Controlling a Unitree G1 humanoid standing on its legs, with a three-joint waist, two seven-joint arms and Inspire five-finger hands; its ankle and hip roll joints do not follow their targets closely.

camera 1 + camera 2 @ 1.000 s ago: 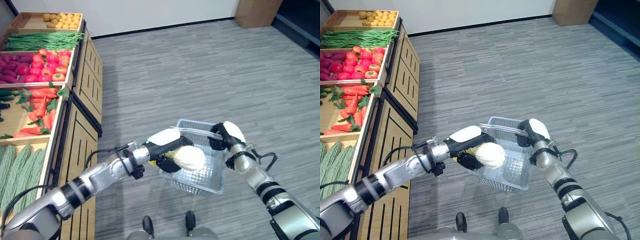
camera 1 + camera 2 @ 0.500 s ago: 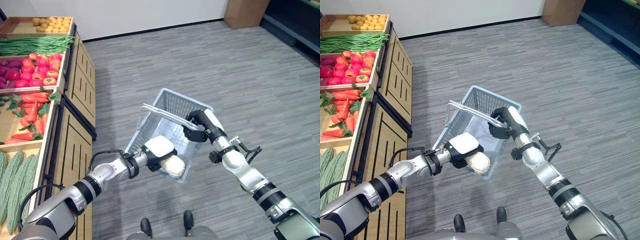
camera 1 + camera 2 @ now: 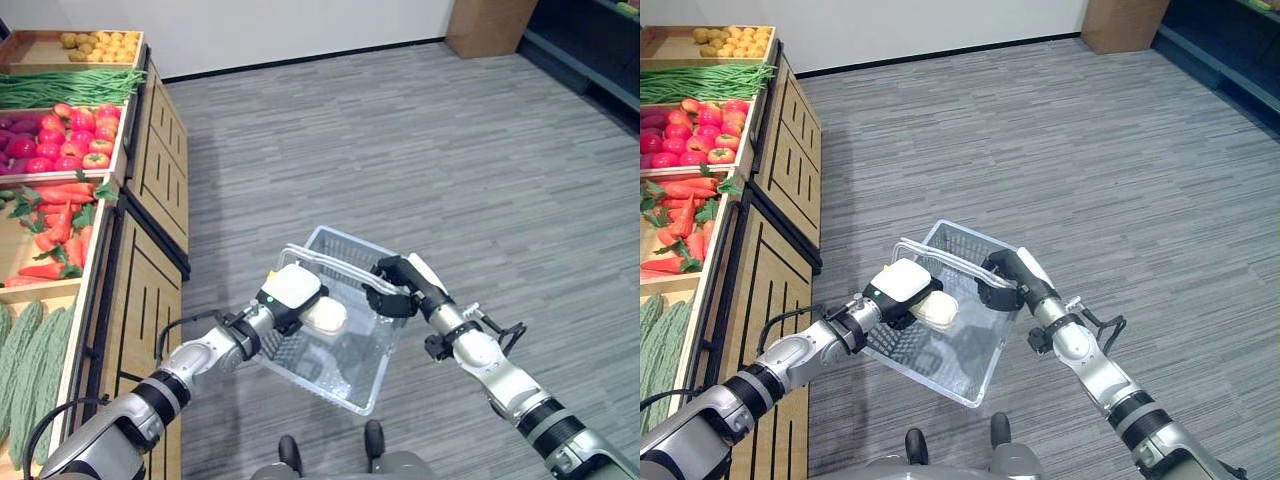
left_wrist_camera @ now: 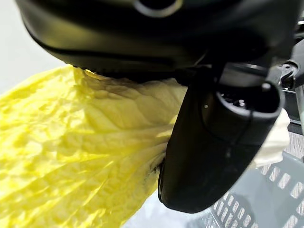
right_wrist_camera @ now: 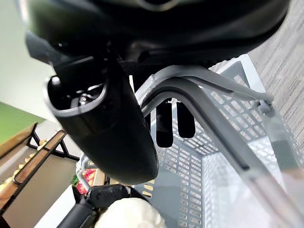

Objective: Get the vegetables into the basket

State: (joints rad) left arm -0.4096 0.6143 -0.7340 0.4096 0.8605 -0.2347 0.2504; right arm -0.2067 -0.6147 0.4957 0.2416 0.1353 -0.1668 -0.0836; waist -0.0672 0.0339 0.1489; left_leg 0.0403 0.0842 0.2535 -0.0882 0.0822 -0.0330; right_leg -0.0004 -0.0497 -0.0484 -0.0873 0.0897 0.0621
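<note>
Pale yellow cabbage (image 3: pixel 325 315) sits clamped in our left robot hand (image 3: pixel 291 290), at nine o'clock inside the basket (image 3: pixel 345 385) mouth, just over the rim. Our right robot hand (image 3: pixel 398 291) is curled round the handle (image 3: pixel 330 262) at three o'clock. The basket hangs tilted above the floor (image 3: pixel 450 150); if we let go near the rim, the cabbage could roll out or swing the basket.
</note>
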